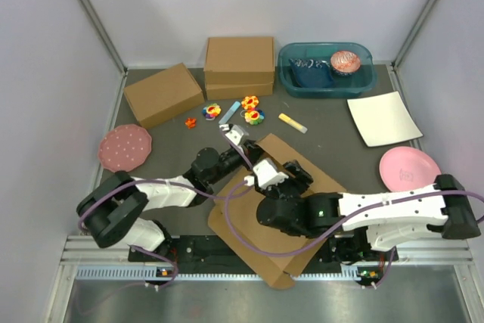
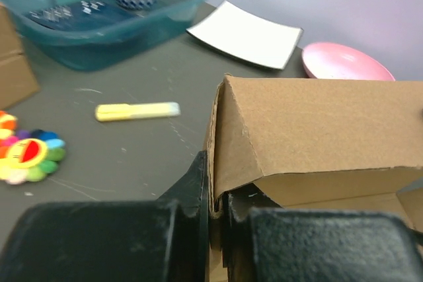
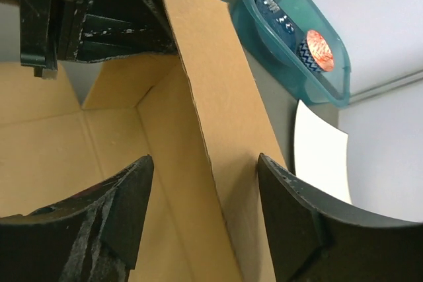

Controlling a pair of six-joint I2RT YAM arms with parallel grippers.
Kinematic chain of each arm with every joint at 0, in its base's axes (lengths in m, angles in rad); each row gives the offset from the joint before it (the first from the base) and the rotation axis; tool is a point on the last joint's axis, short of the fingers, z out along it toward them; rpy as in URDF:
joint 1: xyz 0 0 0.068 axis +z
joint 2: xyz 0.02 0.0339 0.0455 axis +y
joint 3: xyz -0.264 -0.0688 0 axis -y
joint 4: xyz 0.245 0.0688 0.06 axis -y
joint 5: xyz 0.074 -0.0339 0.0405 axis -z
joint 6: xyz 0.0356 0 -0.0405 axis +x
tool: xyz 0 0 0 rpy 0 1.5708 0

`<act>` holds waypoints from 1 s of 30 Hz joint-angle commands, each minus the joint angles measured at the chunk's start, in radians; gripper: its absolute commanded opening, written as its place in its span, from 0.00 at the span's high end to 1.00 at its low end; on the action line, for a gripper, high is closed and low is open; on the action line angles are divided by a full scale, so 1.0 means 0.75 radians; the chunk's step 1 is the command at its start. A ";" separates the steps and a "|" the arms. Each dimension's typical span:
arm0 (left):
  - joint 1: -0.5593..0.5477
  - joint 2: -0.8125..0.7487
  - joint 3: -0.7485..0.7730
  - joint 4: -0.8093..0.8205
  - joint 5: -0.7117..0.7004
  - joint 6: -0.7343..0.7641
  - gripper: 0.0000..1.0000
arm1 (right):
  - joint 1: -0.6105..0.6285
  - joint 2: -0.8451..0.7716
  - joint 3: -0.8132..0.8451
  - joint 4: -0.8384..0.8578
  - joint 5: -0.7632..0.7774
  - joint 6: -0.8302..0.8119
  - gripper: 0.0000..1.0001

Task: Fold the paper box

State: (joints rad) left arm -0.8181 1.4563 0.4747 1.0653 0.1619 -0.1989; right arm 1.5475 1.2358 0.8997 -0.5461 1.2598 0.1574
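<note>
so the paper box (image 1: 249, 259) is held up at a tilt above the table, by the middle of the near edge of the table, turned at an angle so one corner pokes at the near edge and another points at the right edge. the bit that matters is the side wall (image 3: 218, 97) along its far-right side, which is stood up while the rest of the box is tilted and raised too. its long axis runs diagonally, from a far-left end down toward the right edge

left gripper (image 2: 217, 196) is clamped on the far-left end of that wall, pinching the doubled-over cardboard right at the corner. right gripper (image 3: 203, 163) is spread wide with the wall running lengthwise between its fingers (image 3: 125, 216), one inside the box and one outside. can't tell if either one actually touches it

my guess is the right arm is the one placed for the next bit, pressing that wall inward while the left anchors the end. teal bin (image 1: 325, 69) in the far right corner, white plate (image 1: 382, 117) and pink plate (image 1: 408, 168) by the right edge are all well apart from it
</note>
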 commanded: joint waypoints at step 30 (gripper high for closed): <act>-0.071 -0.089 0.020 -0.368 -1.238 0.171 1.00 | -0.179 -0.568 -0.050 0.119 -0.203 0.391 0.31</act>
State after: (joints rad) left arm -0.8547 1.3674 0.5182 0.6945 -0.6380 -0.1421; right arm 1.4525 0.8513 0.8825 -0.4797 1.1584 0.3721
